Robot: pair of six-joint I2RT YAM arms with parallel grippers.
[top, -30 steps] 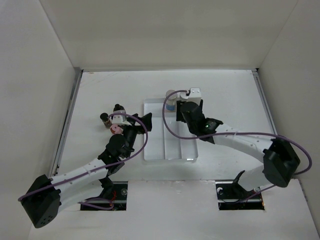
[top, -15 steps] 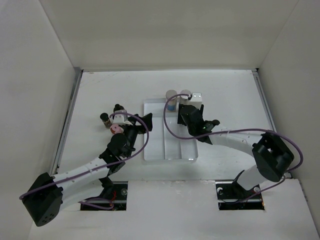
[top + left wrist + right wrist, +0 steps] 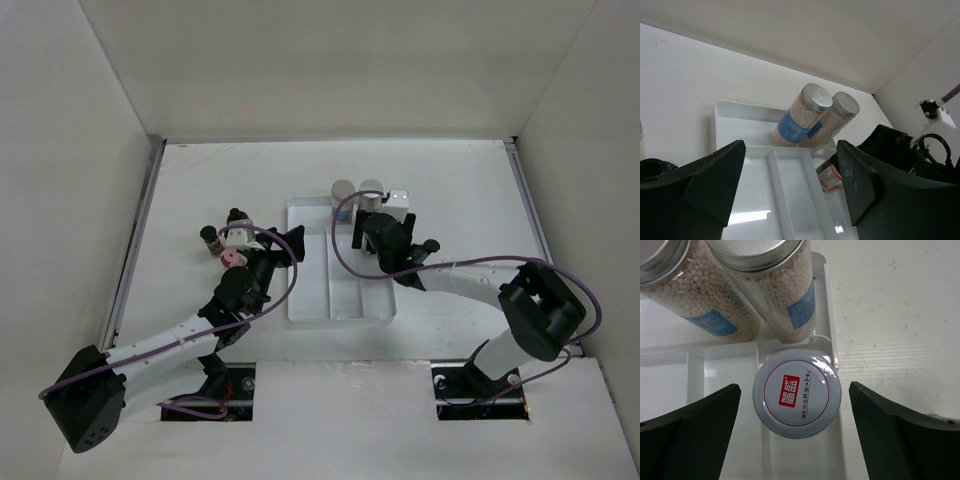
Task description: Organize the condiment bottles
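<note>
Two silver-capped bottles of beige beads with blue labels (image 3: pixel 343 190) (image 3: pixel 371 190) stand at the far end of the white tray (image 3: pixel 310 300); the right wrist view shows them too (image 3: pixel 670 285) (image 3: pixel 772 287). My right gripper (image 3: pixel 378 222) (image 3: pixel 794 390) is open around a grey-white-capped bottle with a red logo (image 3: pixel 797 393), with a gap on each side. That bottle stands in the tray's right compartment; its orange-and-white label shows in the left wrist view (image 3: pixel 830 176). My left gripper (image 3: pixel 292 244) (image 3: pixel 790 150) is open and empty at the tray's left edge.
Three small bottles stand left of the tray beside my left arm: a dark-capped one (image 3: pixel 209 237), a black pointed one (image 3: pixel 236 214) and a pink-capped one (image 3: pixel 231 257). White walls close in the table at the back and on both sides.
My right gripper has drawn back from the tray's far end toward me, uncovering the second silver-capped bottle. My left arm has not moved.
</note>
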